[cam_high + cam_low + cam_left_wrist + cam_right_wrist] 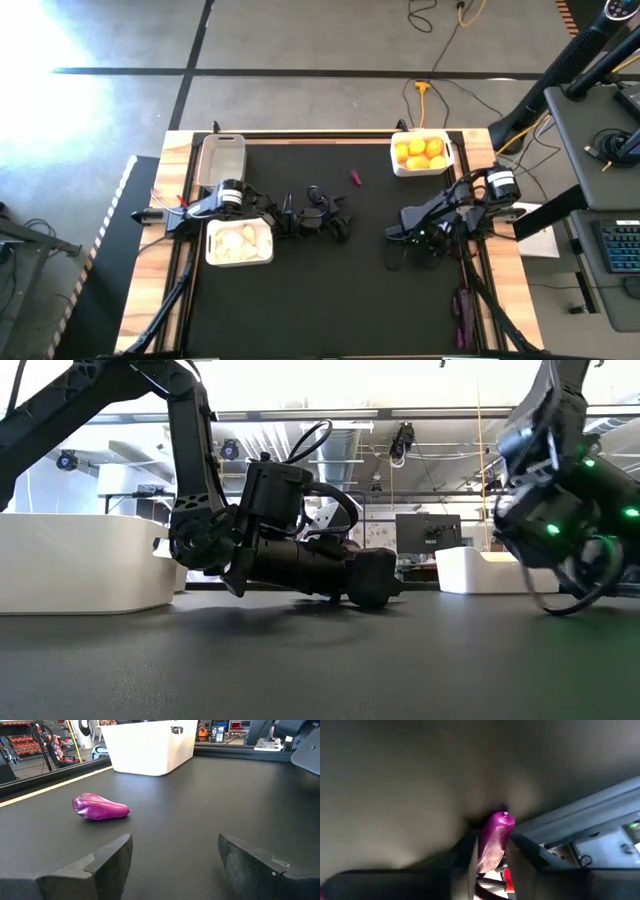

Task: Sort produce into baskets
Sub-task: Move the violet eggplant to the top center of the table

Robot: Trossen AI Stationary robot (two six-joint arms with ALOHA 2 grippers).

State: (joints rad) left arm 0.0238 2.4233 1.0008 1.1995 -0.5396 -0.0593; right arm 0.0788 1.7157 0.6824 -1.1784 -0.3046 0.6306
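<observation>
Start at your right end effector (492, 851): its fingers are clenched on a purple eggplant piece (494, 839), which stands between them with its long axis running out along the fingers and its rounded tip poking past them. In the high view that arm sits low over the surface (300, 300) on the right side. Your left end effector (175, 857) is released, fingers wide apart, resting low near the middle of the surface. Ahead of it and off to one side lies a second eggplant piece (100, 807), flat on the surface, its long axis crosswise to the fingers, fat end one way and narrow end the other. The left arm is the nearer one to it. Beyond it stands a white basket (150, 747) of citrus (420, 152). Farthest from the right arm, the garlic basket (239, 243) and the empty translucent basket (221, 158) sit on the left side.
</observation>
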